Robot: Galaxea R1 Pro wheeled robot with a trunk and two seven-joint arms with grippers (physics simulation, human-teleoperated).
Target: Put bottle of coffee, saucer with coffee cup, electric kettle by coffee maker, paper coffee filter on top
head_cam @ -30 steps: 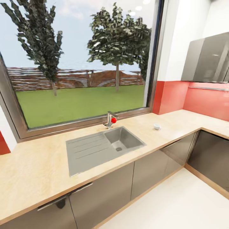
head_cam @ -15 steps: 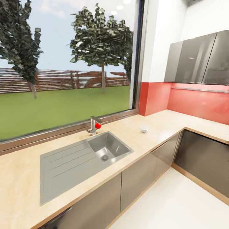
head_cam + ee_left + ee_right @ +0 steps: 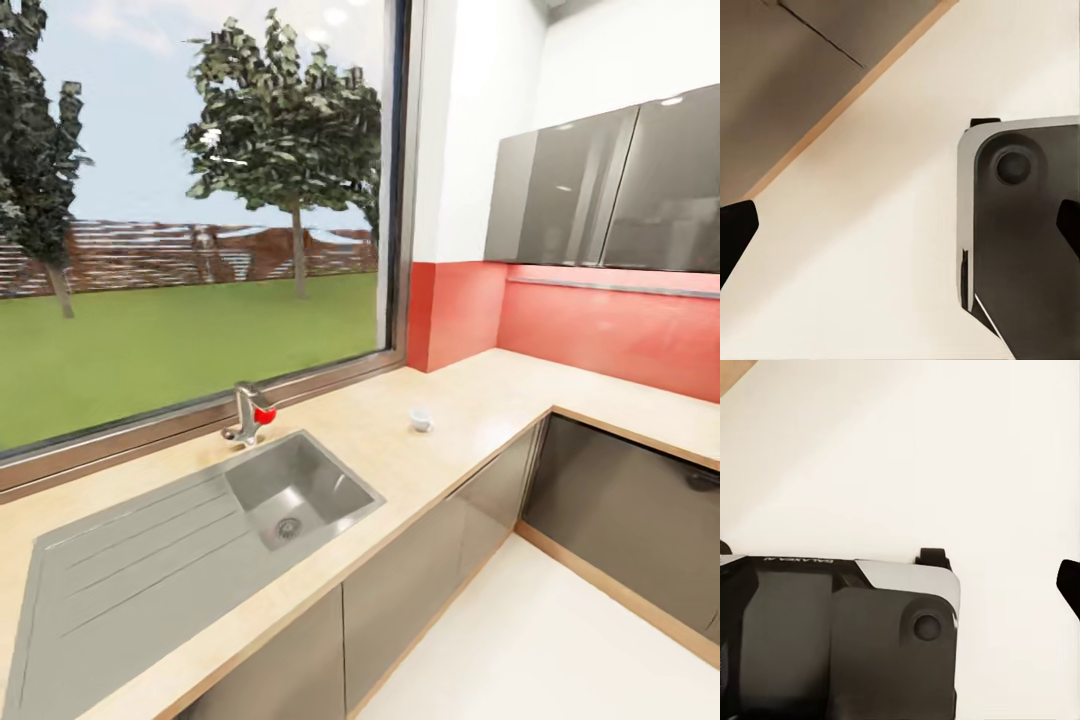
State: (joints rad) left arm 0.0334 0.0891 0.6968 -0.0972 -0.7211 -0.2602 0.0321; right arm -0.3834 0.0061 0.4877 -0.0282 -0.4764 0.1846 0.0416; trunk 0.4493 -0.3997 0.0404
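Note:
A small white coffee cup point(image 3: 421, 419) stands alone on the light wooden countertop point(image 3: 470, 400), to the right of the sink and near the red corner wall. The coffee maker, bottle of coffee, filter, saucer and kettle are out of view. In the left wrist view my left gripper point(image 3: 900, 232) is open, its dark fingertips point(image 3: 735, 234) at the picture's two sides, with pale floor and the robot's base point(image 3: 1027, 247) beyond. My right gripper point(image 3: 896, 566) is open too, over the floor and the base point(image 3: 840, 645), with nothing held.
A steel sink with drainboard point(image 3: 190, 540) and a faucet with a red knob point(image 3: 250, 412) sit under a large window. Grey base cabinets point(image 3: 620, 510) run around the corner; grey wall cabinets point(image 3: 600, 190) hang at the right. White floor point(image 3: 560, 640) lies open in front.
The whole head view has slid left as the camera turned right: sink and cup sit further left, and more of the right-hand counter and wall cabinets shows. Nothing on the counter has moved.

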